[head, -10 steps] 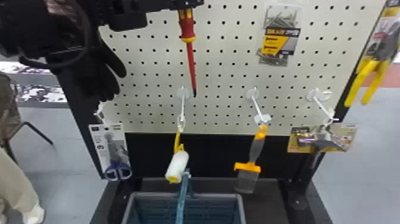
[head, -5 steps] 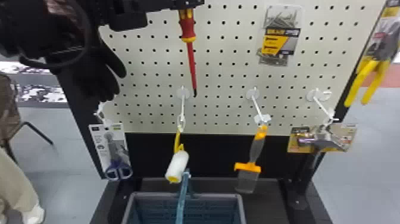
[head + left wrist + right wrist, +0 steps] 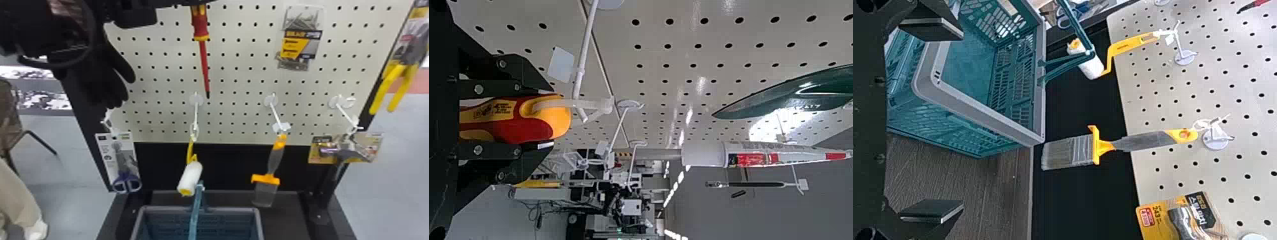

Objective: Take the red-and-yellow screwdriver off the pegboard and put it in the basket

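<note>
Nearest, one black two-fingered left gripper has its pair of flat fingers closed on the handle of one red-and-yellow screwdriver, whose red shaft points downward in front of the pegboard. In the left wrist view, one pale loop lies across the handle's yellow end. In the right wrist view, one black right gripper has its two fingers wide apart, with nothing between them.

Below the screwdriver is one teal plastic basket with a grey rim and one raised teal handle; it sits on one dark shelf.

Beyond the basket, four white hooks run in a row along the lower pegboard. From left to right they carry one white card with one pair of blue-handled scissors, one white roller with a yellow frame, one flat brush with an orange collar, and one yellow card with a metal tool.

One black glove hangs at the left, one pair of yellow-handled pliers at the right.

Farthest is one cream perforated pegboard, bearing one clear pack of screws higher up.
</note>
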{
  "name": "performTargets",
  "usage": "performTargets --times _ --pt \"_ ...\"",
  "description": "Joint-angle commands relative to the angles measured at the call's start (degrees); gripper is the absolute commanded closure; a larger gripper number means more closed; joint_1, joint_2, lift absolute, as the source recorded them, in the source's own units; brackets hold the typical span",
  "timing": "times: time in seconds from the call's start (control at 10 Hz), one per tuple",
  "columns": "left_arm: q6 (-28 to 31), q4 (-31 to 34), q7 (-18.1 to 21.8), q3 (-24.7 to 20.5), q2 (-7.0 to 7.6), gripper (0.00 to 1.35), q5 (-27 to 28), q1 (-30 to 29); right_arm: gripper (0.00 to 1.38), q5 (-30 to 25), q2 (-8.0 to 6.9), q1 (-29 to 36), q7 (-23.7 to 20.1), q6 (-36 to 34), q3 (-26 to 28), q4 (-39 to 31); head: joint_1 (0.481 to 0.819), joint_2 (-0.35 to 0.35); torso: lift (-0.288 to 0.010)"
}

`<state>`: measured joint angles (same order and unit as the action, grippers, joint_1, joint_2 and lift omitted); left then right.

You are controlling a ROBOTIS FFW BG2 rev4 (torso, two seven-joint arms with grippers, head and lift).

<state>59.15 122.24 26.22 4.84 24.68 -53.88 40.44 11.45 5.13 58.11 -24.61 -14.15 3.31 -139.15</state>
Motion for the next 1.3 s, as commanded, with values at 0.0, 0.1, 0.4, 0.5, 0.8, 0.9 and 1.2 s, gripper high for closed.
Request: performTargets --times 0.0,0.1,0.4,0.5,0.8,0.9,1.2 --pt "0.0 0.2 0.0 0.2 0.19 1.15 -0.3 0.0 0.11 0.0 0.06 0.1 0.0 0.0 0.0 0.0 0.549 0.000 -0.100" --pt "-0.2 0.3 0.0 0.3 0.19 1.15 -0.4 0.0 0.11 0.0 0.15 0.1 0.0 0.0 0.0 0.0 0.549 0.000 -0.100" --pt "0.1 1.7 -0.6 0.0 0.81 1.15 0.5 -0.4 0.11 0.1 0.59 0.2 0.0 0.0 0.0 -0.1 0.549 0.000 -0.100" --pt "0.6 3.6 -1.2 -0.8 0.90 1.15 1.6 -0.8 0.11 0.0 0.59 0.4 0.0 0.0 0.0 -0.3 0.549 0.000 -0.100" --pt "2.2 8.8 -3.4 -4.1 0.37 1.15 3.0 -4.3 0.11 0.0 0.59 0.4 0.1 -0.1 0.0 -0.3 0.549 0.000 -0.100" --pt "2.4 10.2 -3.9 -5.5 0.02 1.15 3.2 -6.0 0.11 0.0 0.59 0.4 0.1 -0.2 0.0 -0.3 0.549 0.000 -0.100" --pt "2.6 13.7 -5.7 -9.8 -1.56 1.15 2.7 -12.3 0.11 -0.1 0.59 0.2 0.0 -0.4 0.0 -0.4 0.549 0.000 -0.100"
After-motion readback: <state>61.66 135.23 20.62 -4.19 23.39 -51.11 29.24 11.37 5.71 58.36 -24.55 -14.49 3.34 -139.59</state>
